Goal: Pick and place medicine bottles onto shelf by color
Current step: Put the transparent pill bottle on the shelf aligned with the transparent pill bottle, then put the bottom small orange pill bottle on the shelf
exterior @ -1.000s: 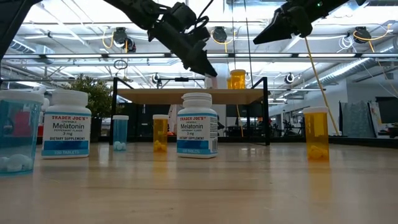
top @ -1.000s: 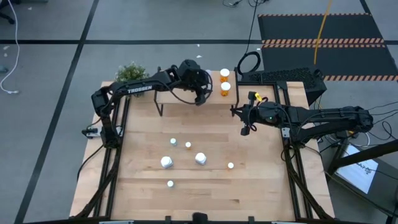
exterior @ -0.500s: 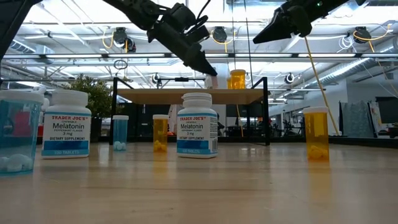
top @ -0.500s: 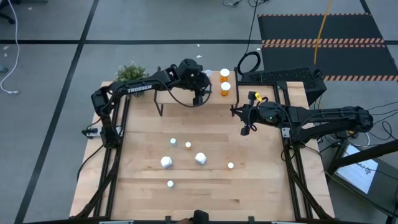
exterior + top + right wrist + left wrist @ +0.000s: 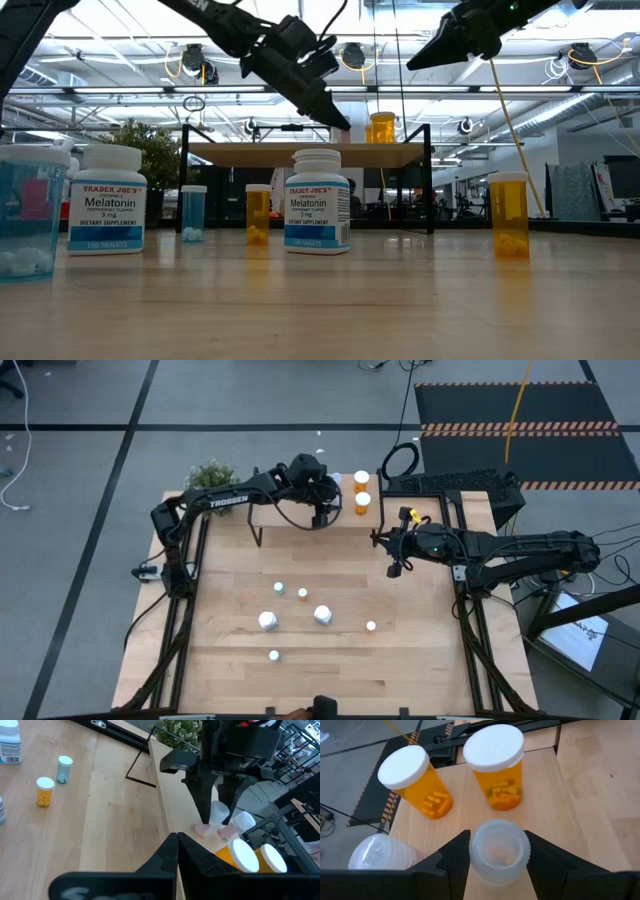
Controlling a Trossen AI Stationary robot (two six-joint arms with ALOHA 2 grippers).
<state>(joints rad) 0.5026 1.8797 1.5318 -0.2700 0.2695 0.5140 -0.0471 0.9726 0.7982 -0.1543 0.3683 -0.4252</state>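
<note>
From above, you had two orange bottles (image 5: 361, 491) on the shelf (image 5: 285, 512); six bottles (image 5: 322, 614) waited on the table (image 5: 230, 650). At the left wrist, your left gripper (image 5: 495, 851) fingers loosely straddled a clear bottle (image 5: 499, 851) standing there. Your right gripper (image 5: 177, 845) hovered shut, empty.

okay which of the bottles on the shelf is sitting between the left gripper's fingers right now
The clear, frosted bottle, standing upright between the left gripper's two dark fingers. The two orange bottles beyond it have flat white caps and stand clear of the gripper.
</note>
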